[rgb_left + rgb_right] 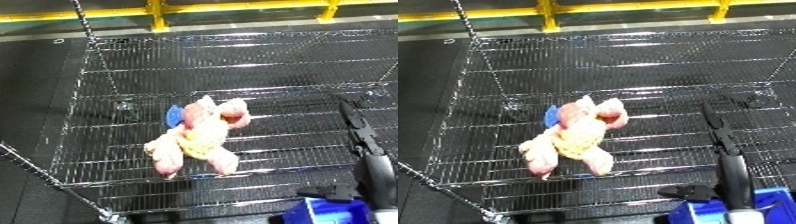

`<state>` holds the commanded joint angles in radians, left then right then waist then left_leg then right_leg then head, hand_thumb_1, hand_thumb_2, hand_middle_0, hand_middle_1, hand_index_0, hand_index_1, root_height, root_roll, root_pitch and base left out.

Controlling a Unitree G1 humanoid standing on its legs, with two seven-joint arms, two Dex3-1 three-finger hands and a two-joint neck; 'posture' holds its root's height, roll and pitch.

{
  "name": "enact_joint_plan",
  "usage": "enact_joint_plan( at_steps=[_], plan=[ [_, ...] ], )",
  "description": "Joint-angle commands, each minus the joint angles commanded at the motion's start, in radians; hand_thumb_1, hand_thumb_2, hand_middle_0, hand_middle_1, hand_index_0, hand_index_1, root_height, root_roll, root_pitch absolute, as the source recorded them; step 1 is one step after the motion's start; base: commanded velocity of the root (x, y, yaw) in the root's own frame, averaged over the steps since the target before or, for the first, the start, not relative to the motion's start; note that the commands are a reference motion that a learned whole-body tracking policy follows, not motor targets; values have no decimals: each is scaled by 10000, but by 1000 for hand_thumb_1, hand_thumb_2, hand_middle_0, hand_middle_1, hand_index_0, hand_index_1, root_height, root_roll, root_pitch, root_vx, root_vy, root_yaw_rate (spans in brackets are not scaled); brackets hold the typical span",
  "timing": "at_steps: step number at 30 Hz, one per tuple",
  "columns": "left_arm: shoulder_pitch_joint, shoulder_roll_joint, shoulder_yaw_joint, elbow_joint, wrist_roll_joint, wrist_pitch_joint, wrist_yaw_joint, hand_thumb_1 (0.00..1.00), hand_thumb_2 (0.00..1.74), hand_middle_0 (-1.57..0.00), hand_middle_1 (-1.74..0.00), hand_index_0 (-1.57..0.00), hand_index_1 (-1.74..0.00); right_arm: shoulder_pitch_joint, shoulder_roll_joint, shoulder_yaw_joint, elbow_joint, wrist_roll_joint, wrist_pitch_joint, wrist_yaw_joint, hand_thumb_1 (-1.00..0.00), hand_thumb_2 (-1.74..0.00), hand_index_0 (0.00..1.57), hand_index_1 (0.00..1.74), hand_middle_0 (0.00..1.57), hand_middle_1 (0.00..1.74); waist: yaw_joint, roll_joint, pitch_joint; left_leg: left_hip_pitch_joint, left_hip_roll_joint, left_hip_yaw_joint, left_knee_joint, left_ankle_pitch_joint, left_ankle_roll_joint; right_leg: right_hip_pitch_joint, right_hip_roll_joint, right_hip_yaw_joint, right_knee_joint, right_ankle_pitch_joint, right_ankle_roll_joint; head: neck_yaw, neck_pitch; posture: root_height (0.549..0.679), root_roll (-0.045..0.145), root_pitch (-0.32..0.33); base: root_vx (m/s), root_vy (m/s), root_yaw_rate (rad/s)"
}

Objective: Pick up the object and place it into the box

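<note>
**Plush toy lying in the wire bin, right hand stretched out beside it**

A soft plush toy (197, 135), pink and pale yellow with a blue patch near its head, is lying on the mesh floor of a large wire bin (266, 65). It is sprawling roughly in the middle of the bin floor, somewhat toward the near-left part, with its limbs spreading outward and its blue patch facing the bin's left wall. Nothing is touching it.

The right hand (720, 135) is reaching in from the lower right edge of the view, its black fingers (354, 120) lying straight and close together, pointing away from the robot over the right side of the bin. The hand is holding nothing. The toy is sitting to the left of this hand, clearly apart from it, with bare mesh showing between them.

A blue object (329, 211) is showing at the bottom right corner, below the forearm. Yellow rails (160, 12) are running across the floor beyond the bin's far edge.
</note>
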<state>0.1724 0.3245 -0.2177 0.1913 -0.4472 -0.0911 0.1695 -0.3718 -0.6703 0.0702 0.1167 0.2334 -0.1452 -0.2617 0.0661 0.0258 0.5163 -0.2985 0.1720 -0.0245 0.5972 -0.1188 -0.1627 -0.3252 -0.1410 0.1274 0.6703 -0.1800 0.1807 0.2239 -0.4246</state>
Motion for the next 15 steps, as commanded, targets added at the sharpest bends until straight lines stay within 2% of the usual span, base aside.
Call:
enact_joint_plan(
  at_steps=[3,8,13,15],
  plan=[
    [93,104,-135,12,-7,-17,-74,1000,1740,-1570,-1740,-1570,-1740,-732,-436,660,314,-152,117,205,0,0,0,0,0,0,136,46,24,-42,-18,-38,-38,27,-20,-32,-35,-32,-33,40,13,137,-59,630,51,-175,24,12,53],
    [280,407,-416,-63,-10,-113,-185,1000,1740,-1570,-1740,-1570,-1740,-2359,-1082,1964,1287,-433,311,405,0,0,0,0,0,0,531,170,13,-196,-84,-126,-53,68,-51,-138,-115,-105,-168,178,57,468,17,631,47,-159,13,13,51],
    [342,671,-627,-124,-132,-244,-115,1000,1740,-1570,-1740,-1570,-1740,-3942,-1242,3044,2528,-660,447,374,0,0,0,0,0,0,944,281,-14,-422,-172,-228,48,63,-57,-297,-153,-116,-162,226,48,640,153,631,42,-144,4,17,55],
    [375,752,-678,-135,-173,-310,-66,1000,1740,-1570,-1740,-1570,-1740,-4507,-1246,3477,2982,-811,501,392,0,0,0,0,0,0,1116,324,-28,-515,-205,-264,76,62,-61,-373,-169,-125,-151,244,40,789,434,631,40,-136,10,19,37]
  ],
)
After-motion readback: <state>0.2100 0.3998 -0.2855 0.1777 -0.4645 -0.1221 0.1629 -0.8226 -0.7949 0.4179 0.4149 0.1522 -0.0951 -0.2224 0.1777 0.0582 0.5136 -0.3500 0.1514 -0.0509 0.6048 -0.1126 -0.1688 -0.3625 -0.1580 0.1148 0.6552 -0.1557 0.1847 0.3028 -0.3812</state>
